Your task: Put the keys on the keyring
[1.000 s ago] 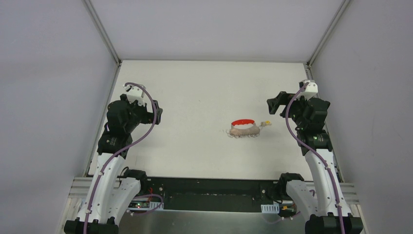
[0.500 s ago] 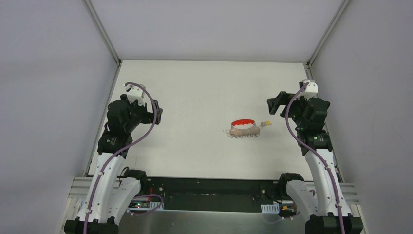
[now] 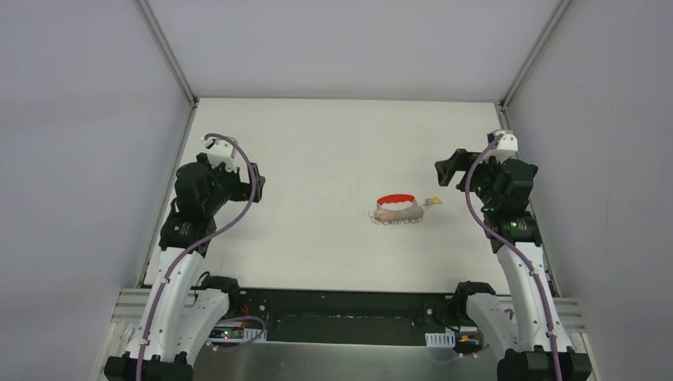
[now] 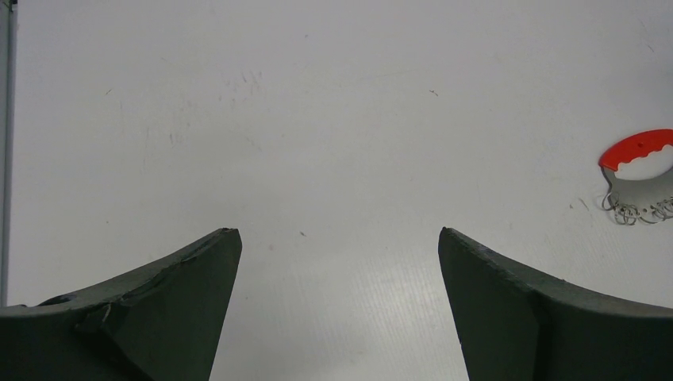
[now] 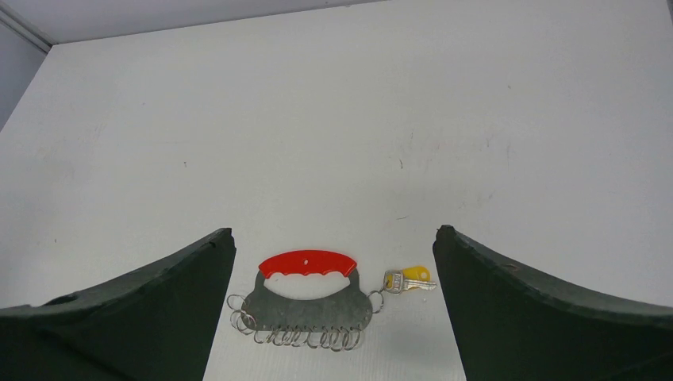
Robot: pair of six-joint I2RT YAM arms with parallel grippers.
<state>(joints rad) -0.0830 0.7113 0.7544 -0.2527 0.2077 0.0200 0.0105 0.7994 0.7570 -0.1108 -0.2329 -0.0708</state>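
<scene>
**A:** How far along is this?

**B:** Hardly begun, I'd judge. The holder, a grey plate with a red grip and a row of rings, lies flat on the tabletop, right of the middle. One yellow-headed key lies at its right end, touching the end ring. Whether it is threaded on, I cannot tell. A silver key shows beside it.

**A:** And the jaws?

**B:** Both pairs stand wide open and hold nothing. The right jaws hang near the right edge, with the holder close by; their own camera shows it between the two fingers, a little beyond them. The left jaws are by the left edge, well apart from the holder, and their camera catches it only at the far right.
</scene>
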